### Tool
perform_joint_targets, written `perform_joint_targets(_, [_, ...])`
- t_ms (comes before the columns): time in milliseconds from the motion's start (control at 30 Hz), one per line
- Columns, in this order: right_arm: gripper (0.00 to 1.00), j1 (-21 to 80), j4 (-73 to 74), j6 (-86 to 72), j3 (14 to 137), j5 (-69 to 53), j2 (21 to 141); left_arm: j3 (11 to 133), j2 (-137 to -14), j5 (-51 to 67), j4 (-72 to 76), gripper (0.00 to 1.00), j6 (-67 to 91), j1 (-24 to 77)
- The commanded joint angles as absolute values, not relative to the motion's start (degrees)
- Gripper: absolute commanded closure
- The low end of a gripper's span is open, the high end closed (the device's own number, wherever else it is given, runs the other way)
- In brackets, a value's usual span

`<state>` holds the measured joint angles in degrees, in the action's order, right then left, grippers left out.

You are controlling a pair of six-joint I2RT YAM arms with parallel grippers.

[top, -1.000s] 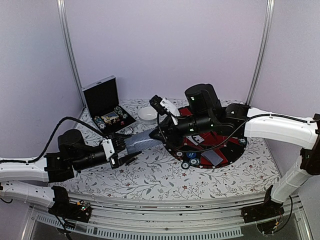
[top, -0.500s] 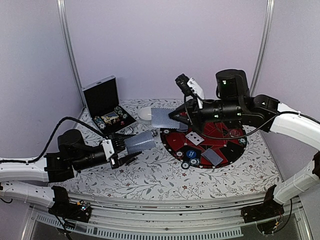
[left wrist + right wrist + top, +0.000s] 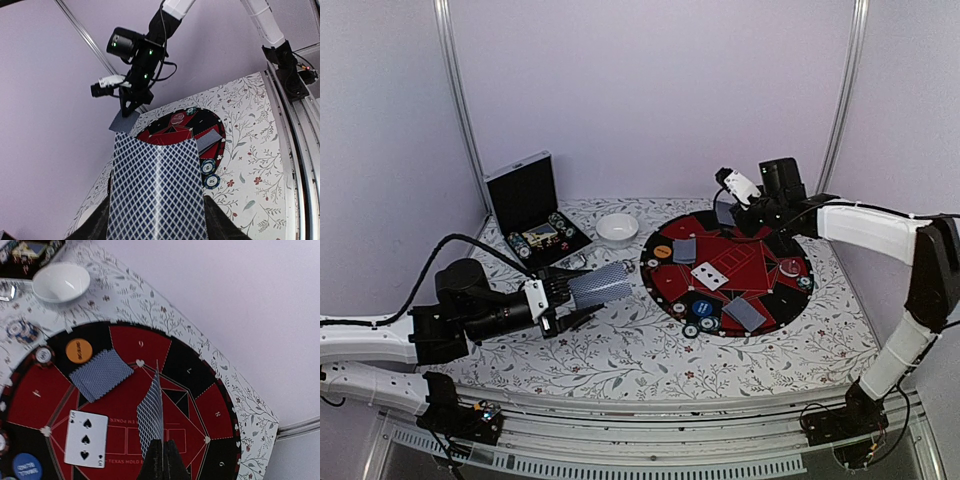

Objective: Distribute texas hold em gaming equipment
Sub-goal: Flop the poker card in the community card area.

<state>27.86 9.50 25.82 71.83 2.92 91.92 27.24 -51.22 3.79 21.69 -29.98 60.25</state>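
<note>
Nearest me, my left jaws are clamped on a stack of cards [image 3: 600, 287], held above the worktop [image 3: 620, 350] just left of the round board [image 3: 772, 296]. I see chips [image 3: 699, 323] on its near rim, then a face-up three of spades [image 3: 709, 276] mid-board. At the far rim my right jaws pinch one card [image 3: 724, 213] above the board.

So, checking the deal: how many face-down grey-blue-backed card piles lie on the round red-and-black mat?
2: the far pile beside the round orange marker disc, and the near pile at the red-and-black mat's front edge. Cards underneath may be hidden.
</note>
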Motion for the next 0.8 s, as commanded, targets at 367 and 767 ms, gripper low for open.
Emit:
perform_joint_targets(367, [0.98,25.77,-5.03,62.68,78.45,6.32,120.26,26.81,-52.03,2.92,24.09,0.48,-30.59,60.71])
perform_joint_targets(767, [0.98,25.49,-6.33,74.98,65.33,5.10,118.19,26.94,-51.50,3.66,24.19,0.48,-30.10,60.60])
